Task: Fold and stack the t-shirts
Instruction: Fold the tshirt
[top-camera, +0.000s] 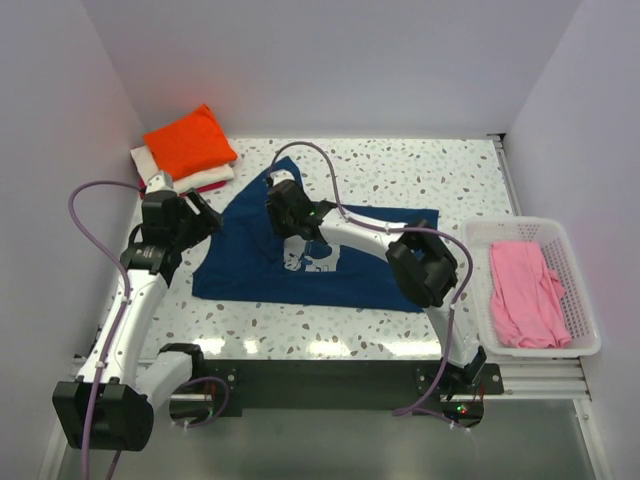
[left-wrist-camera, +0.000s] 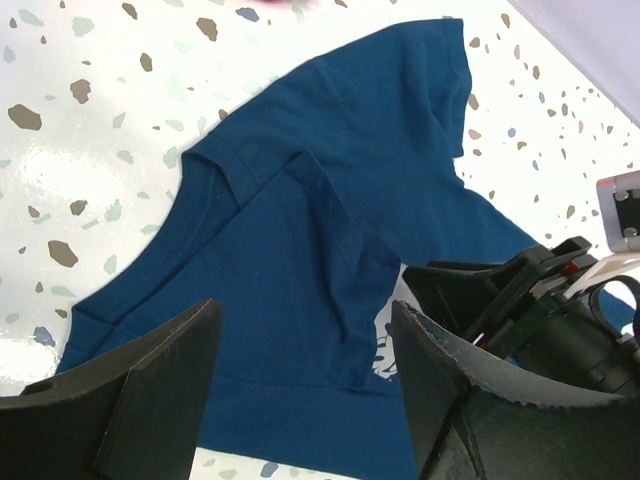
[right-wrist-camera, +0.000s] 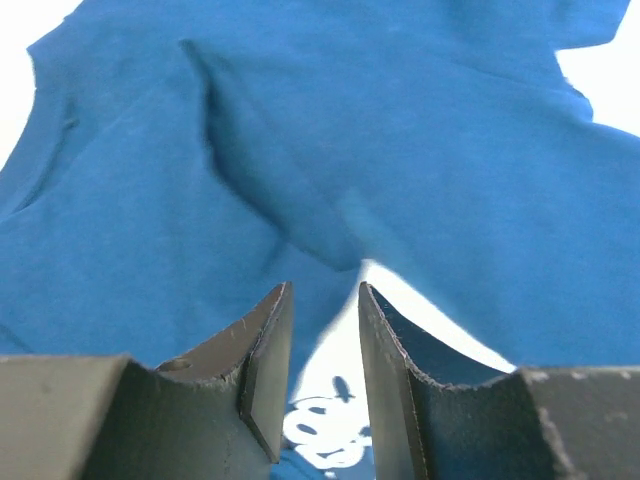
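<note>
The navy t-shirt (top-camera: 310, 265) lies spread across the middle of the table, with a fold of cloth laid over its upper part and its pale chest print (top-camera: 305, 255) showing. My right gripper (top-camera: 287, 207) hovers just above that fold. Its jaws (right-wrist-camera: 323, 300) stand a little apart over the navy cloth (right-wrist-camera: 400, 150) with nothing between them. My left gripper (top-camera: 200, 215) sits at the shirt's left edge, wide open (left-wrist-camera: 305, 340) above the navy shirt (left-wrist-camera: 330, 200) and empty. A folded orange t-shirt (top-camera: 190, 140) tops a cream one (top-camera: 205, 178) at the back left. A pink t-shirt (top-camera: 525, 290) lies in the basket.
The white slotted basket (top-camera: 583, 300) stands at the table's right edge. White walls close in the left, back and right sides. The right arm's elbow (top-camera: 425, 265) rises over the shirt's right part. In the left wrist view the right gripper's black body (left-wrist-camera: 530, 300) is close by.
</note>
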